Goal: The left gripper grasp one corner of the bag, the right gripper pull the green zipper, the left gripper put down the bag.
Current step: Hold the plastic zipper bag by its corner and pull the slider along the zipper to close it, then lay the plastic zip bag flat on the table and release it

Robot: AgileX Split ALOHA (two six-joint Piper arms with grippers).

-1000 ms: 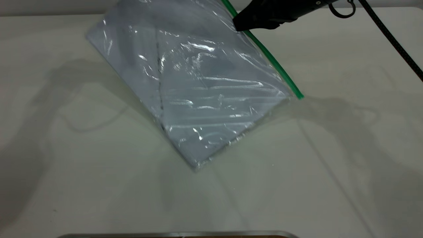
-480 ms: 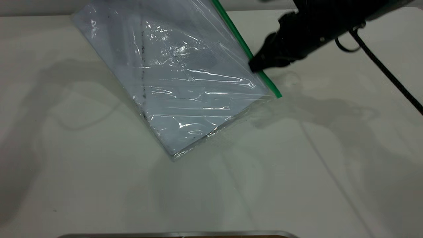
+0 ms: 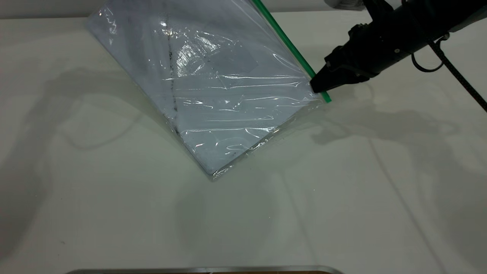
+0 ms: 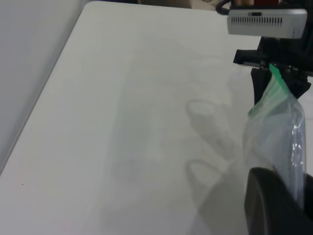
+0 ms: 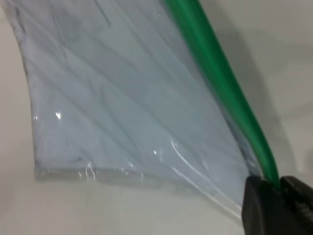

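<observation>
The bag, a clear pouch with white paper and a dark smudge line inside, hangs tilted with its lowest corner near the table. Its top runs out of the exterior view, so the left gripper does not show there. In the left wrist view, the left gripper is shut on the bag, seen edge-on. The green zipper runs down the bag's right edge. The right gripper is shut on the strip's lower end, and in its wrist view the green zipper passes between the shut jaws of the right gripper.
A looped black cable trails from the right arm. A metal rim lies at the front edge of the exterior view. The table's edge meets a pale wall in the left wrist view.
The right gripper has slid down along the green strip from near its top to its lower end. The bag has swung slightly and its lowest corner has risen a little.
</observation>
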